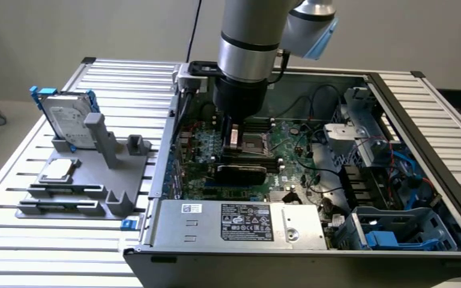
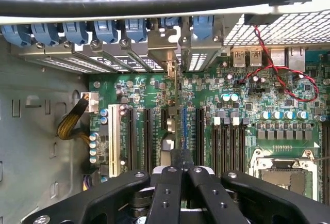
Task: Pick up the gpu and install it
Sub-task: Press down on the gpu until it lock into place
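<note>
The gripper (image 2: 179, 180) has its fingers squeezed together on the gpu (image 2: 177, 105). The gpu stands on its thin edge, right over the long slots in the green board (image 2: 258, 95). Its far end reaches the silver slot covers (image 2: 103, 61) on the wall of the case (image 1: 422, 102).

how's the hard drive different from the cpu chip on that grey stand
The hard drive stands upright on edge in the grey stand; the CPU chip lies flat on it. The hard drive is larger and rectangular; the CPU chip is small and square. The hard drive has blue rails; the CPU chip has none. Both are silver.
</note>
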